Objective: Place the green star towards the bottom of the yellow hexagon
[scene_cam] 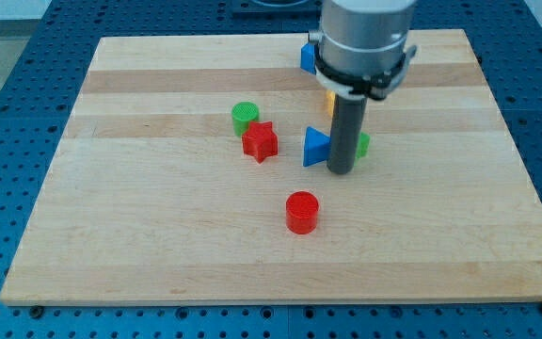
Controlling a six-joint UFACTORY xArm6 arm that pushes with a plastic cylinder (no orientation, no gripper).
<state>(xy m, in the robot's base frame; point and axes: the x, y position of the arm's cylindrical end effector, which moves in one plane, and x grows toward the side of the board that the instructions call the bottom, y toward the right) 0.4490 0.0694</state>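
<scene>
Starting nearest, a red plastic cylinder point(301, 211) sits alone on the pale wooden bench point(158, 245). Behind it my tip point(341, 171) touches the green plastic star point(361, 144), beside a blue triangular block point(315, 148); I carry no gripper. The yellow hexagon point(328, 99) hides behind my rod, probably the push's target.

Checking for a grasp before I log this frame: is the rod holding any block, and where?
Nothing is held. My tip has no grasping part; it stands on the wooden board, close beside the blue triangular block, partly hiding a green block behind.
</scene>
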